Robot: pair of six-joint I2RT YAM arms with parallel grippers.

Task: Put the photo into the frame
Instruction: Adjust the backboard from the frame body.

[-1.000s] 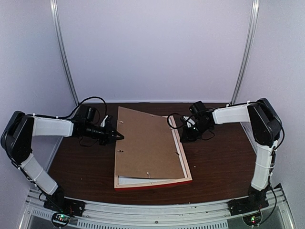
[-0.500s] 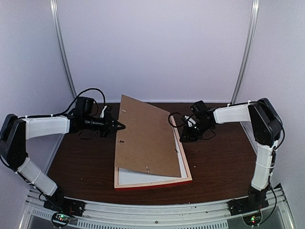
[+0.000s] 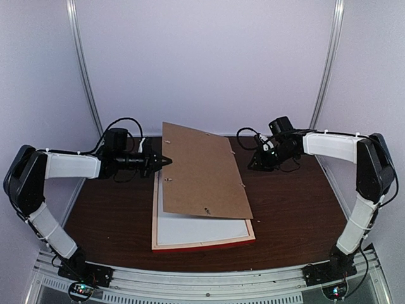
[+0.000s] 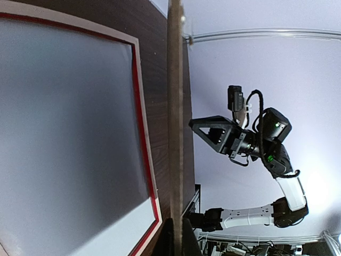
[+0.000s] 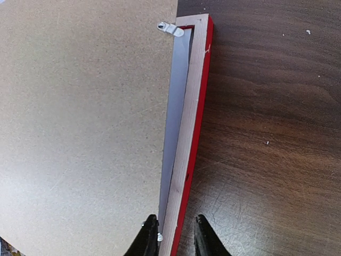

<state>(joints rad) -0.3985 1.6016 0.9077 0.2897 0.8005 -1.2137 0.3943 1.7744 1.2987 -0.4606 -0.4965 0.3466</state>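
The thin red-fronted wooden frame (image 3: 202,244) lay back-up by the dark wooden surface's (image 3: 291,209) near edge. A white sheet, seemingly the photo's back, already lay inside, so fitting the back remained. The left hand (image 3: 167,161) clenched the tilted brown backing board (image 3: 202,177); the right hand (image 3: 255,166) hung released.

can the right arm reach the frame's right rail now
Probably yes: the right gripper hangs open over that rail of the frame, and the backing board, held up by the left gripper, leaves it uncovered.

Pale, perhaps lilac-tinted walls (image 3: 209,63) enclose a dark wooden table (image 3: 291,209).
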